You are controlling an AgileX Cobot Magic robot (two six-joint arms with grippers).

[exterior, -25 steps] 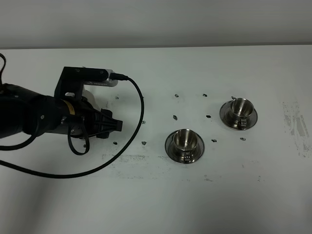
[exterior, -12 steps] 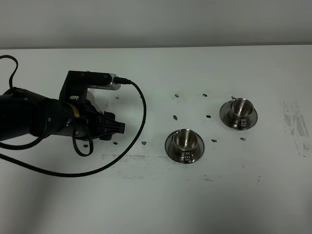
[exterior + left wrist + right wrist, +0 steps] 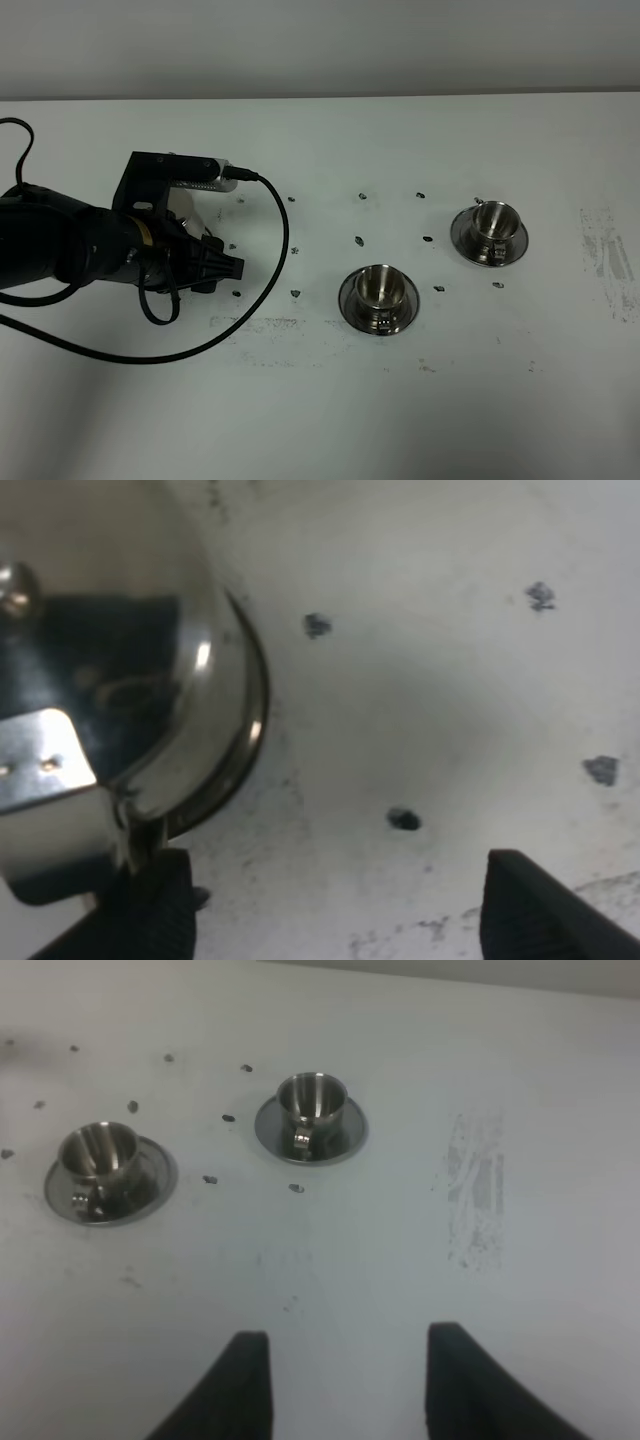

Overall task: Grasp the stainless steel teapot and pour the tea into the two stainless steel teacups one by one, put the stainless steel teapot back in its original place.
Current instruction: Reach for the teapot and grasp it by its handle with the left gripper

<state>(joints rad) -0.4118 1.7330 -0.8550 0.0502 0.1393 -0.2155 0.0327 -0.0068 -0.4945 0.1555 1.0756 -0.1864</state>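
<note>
Left hand (image 3: 335, 915) released, empty; stainless steel teapot (image 3: 130, 680) beside one finger (image 3: 150, 905), not between. Risk: clenching here grips nothing, shoves pot, slops tea. Right hand (image 3: 350, 1380) released.

My left arm (image 3: 90, 250) and its looping cable (image 3: 283, 225) cover the tabletop's (image 3: 450, 420) left side, crowding the teapot (image 3: 120, 660). The near teacup (image 3: 378, 295) and far teacup (image 3: 489, 232) stand right of centre with a passable gap between them. I have open room along the front edge and the right edge.
</note>
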